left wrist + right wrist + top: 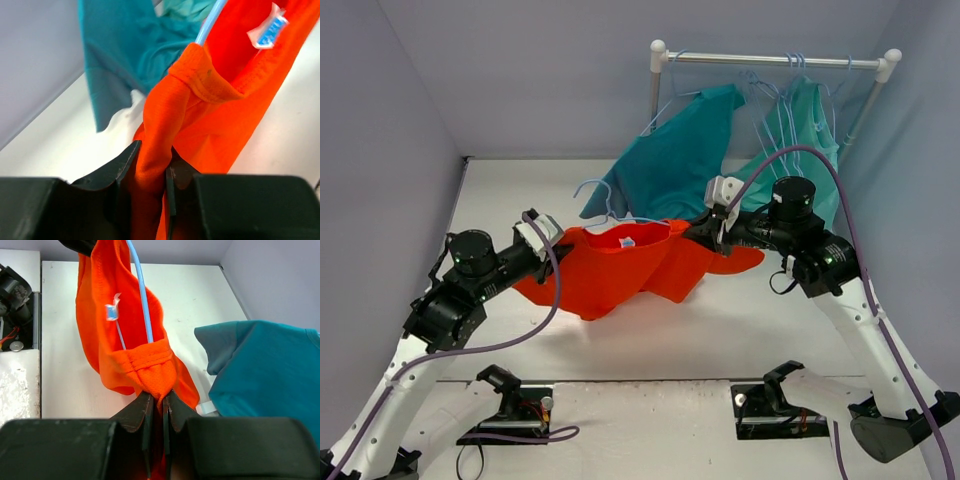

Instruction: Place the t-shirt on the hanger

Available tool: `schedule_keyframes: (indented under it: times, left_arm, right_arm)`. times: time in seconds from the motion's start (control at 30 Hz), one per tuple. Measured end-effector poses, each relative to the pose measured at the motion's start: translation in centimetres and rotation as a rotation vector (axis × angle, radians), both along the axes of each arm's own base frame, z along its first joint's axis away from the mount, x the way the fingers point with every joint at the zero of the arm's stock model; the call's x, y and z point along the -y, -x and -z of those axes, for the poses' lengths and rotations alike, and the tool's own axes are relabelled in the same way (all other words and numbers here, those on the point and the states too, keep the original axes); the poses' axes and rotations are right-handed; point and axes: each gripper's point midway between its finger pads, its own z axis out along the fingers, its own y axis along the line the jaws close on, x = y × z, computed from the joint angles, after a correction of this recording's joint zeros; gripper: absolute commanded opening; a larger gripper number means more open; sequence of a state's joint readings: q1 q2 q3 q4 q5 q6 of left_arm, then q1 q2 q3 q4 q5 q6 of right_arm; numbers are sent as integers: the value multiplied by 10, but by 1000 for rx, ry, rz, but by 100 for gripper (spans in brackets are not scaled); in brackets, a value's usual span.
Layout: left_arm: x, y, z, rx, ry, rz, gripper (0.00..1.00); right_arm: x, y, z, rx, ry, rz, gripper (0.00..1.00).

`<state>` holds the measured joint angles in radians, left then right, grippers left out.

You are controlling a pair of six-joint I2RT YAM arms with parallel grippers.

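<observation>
The orange-red t-shirt (620, 268) hangs stretched between my two grippers above the table, neck opening upward, its white label (627, 242) showing inside. My left gripper (563, 243) is shut on the shirt's left collar edge (155, 150). My right gripper (700, 232) is shut on the right collar edge (157, 385). The pale blue hanger (603, 197) has its hook above the neck; its wire (142, 300) runs down inside the neck opening and also shows in the left wrist view (210, 22).
A white rail (775, 60) at the back right holds a teal-blue shirt (670, 160), a lighter green-teal garment (800, 135) and several spare hangers (798, 68). Grey walls close in left and back. Two black mounts (510, 405) sit at the near edge.
</observation>
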<state>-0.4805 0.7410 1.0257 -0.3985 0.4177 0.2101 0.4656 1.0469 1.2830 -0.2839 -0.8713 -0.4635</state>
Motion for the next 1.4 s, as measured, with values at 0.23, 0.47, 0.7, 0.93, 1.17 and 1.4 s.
schedule_keyframes:
  times: [0.23, 0.47, 0.7, 0.93, 1.17, 1.4]
  left_arm:
    - [-38, -6, -14, 49, -69, -184, 59]
    - [-69, -6, -82, 180, -31, -340, 71]
    - [-108, 0, -129, 247, 63, -545, 77]
    - [-143, 2, -138, 239, 118, -749, 80]
    - [-157, 5, -135, 220, 156, -834, 82]
    - [-156, 2, -117, 178, 156, -853, 82]
  right_arm:
    - [6, -9, 0, -7, 12, 69, 0]
    - [13, -20, -43, 70, -23, 141, 0]
    - [26, -31, -110, 184, -92, 256, 0]
    - [54, -34, -191, 323, -206, 425, 0]
    - [65, -16, -185, 300, -239, 445, 0]
    - [64, -7, -98, 129, -162, 438, 0]
